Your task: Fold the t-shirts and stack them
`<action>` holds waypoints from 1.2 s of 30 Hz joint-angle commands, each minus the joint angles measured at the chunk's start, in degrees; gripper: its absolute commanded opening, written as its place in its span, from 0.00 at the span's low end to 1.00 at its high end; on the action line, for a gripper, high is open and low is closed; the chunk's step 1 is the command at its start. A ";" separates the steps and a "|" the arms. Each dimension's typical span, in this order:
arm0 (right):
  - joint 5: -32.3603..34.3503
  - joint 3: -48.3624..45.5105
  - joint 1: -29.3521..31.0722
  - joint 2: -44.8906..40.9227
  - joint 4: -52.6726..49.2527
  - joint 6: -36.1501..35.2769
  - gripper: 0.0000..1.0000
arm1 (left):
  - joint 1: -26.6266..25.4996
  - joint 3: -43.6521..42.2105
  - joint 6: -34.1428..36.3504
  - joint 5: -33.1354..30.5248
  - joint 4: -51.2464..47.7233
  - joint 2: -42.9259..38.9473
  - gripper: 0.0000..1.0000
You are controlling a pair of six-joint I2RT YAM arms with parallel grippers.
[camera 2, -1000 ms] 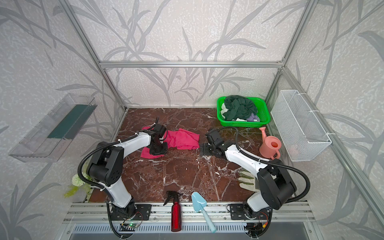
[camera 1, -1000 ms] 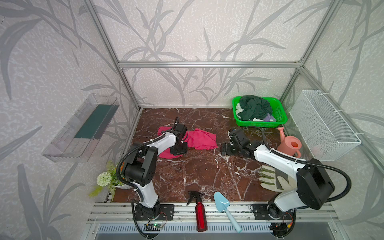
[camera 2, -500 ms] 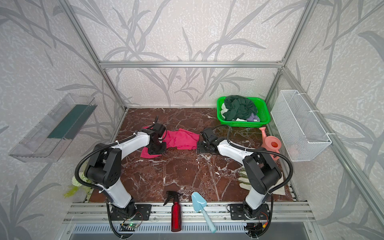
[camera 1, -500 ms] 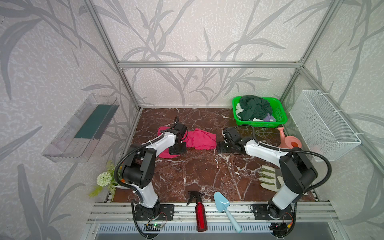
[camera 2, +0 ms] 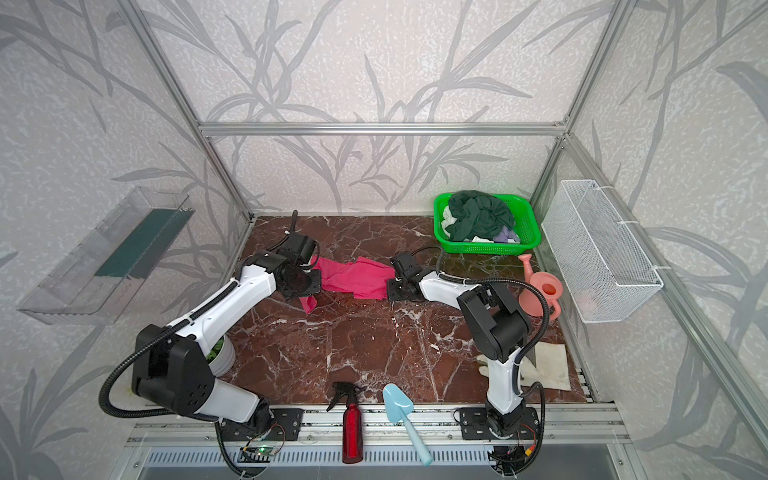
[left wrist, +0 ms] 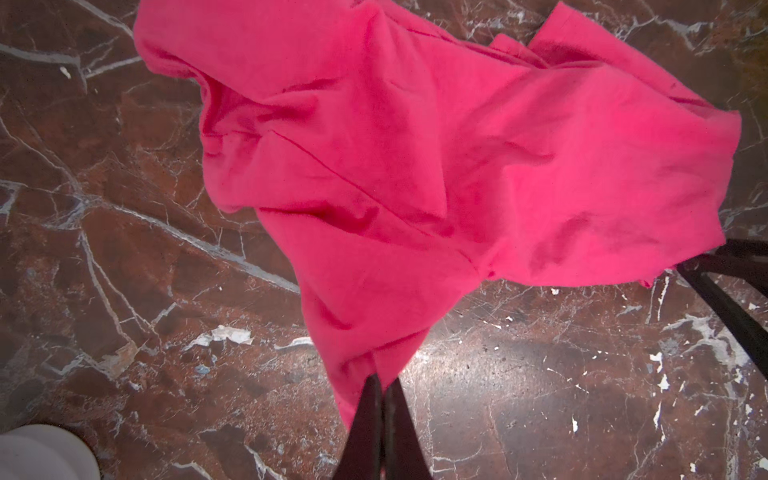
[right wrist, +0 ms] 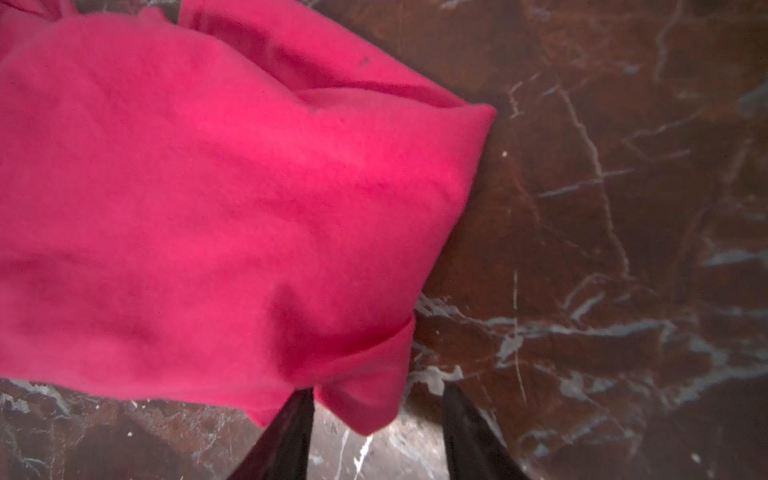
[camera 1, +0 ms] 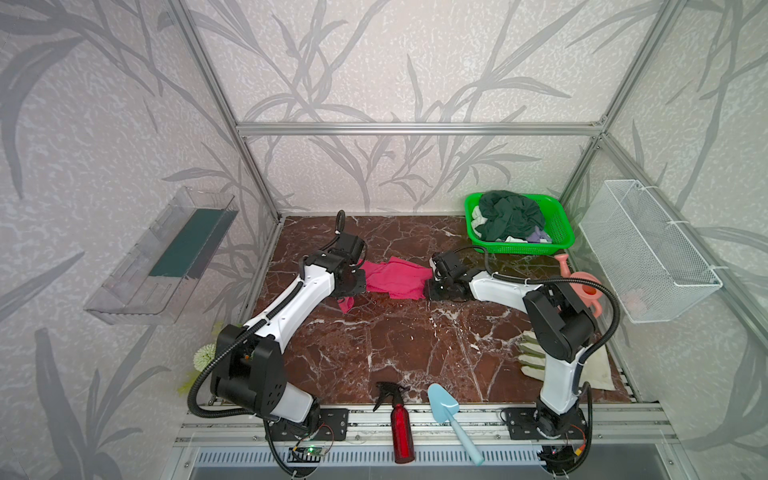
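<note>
Left gripper [left wrist: 382, 399] is pinched tight on a drawn-up tip of the bright pink t-shirt [left wrist: 415, 166], its two dark fingers [left wrist: 365, 419] pressed together with the cloth caught between them. In both top views this gripper [camera 1: 353, 284] sits at the shirt's 9 o'clock end.

Right gripper [right wrist: 376, 419] stands with its jaws apart. A folded corner of the pink shirt hangs in the gap between them, beside one finger [right wrist: 291, 432] and clear of the other. In a top view it [camera 1: 430, 286] is at the shirt's 3 o'clock edge.

The pink t-shirt [camera 1: 395, 278] lies rumpled between the two grippers on the brown marble tabletop [camera 1: 374, 345], a little toward 12 o'clock from the table's middle, with one flap trailing toward 7 o'clock under the left wrist.

At the table's 1 o'clock corner a green plastic basket [camera 1: 519, 248] holds a crumpled dark green t-shirt [camera 1: 509, 214] on top of whitish and lavender cloth [camera 1: 538, 237].

A pink watering can [camera 1: 586, 291] stands at 3 o'clock, a pale work glove [camera 1: 532, 357] lies at 4 o'clock, and a red spray bottle [camera 1: 401, 428] and a light blue trowel [camera 1: 446, 409] lie at 6 o'clock.
</note>
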 commanded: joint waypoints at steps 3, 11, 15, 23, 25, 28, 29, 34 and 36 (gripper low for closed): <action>-0.94 0.89 0.76 1.71 0.48 -0.07 0.28 | -0.02 1.30 0.91 -0.97 -1.98 -0.35 0.00; 0.12 2.74 0.75 -0.19 -1.85 -1.53 0.00 | 0.02 1.74 1.27 -1.63 -2.47 -1.48 0.00; 2.44 4.63 0.75 -5.76 -5.55 -3.37 0.00 | 0.07 3.96 1.36 -3.86 -3.62 -2.21 0.00; 7.23 11.48 0.75 -20.13 -15.22 -8.48 0.00 | 0.33 12.95 4.55 -11.06 -6.96 -5.51 0.00; 8.30 12.52 0.75 -23.26 -16.42 -9.68 0.00 | 0.33 13.69 5.40 -12.58 -6.25 -7.60 0.00; 10.74 15.32 0.70 -26.13 -18.08 -12.12 0.00 | 0.59 13.46 7.62 -13.46 -2.97 -10.22 0.00; 11.49 17.35 0.66 -25.90 -19.41 -13.09 0.00 | 0.82 13.94 8.11 -13.56 -2.61 -9.93 0.00; 13.87 25.76 -0.99 -19.54 -21.61 -16.70 0.00 | 3.82 18.31 8.93 -10.14 -0.55 -2.55 0.00; 12.49 32.30 -3.45 -14.79 -21.79 -17.11 0.00 | 6.60 24.06 8.27 -6.26 0.71 2.58 0.00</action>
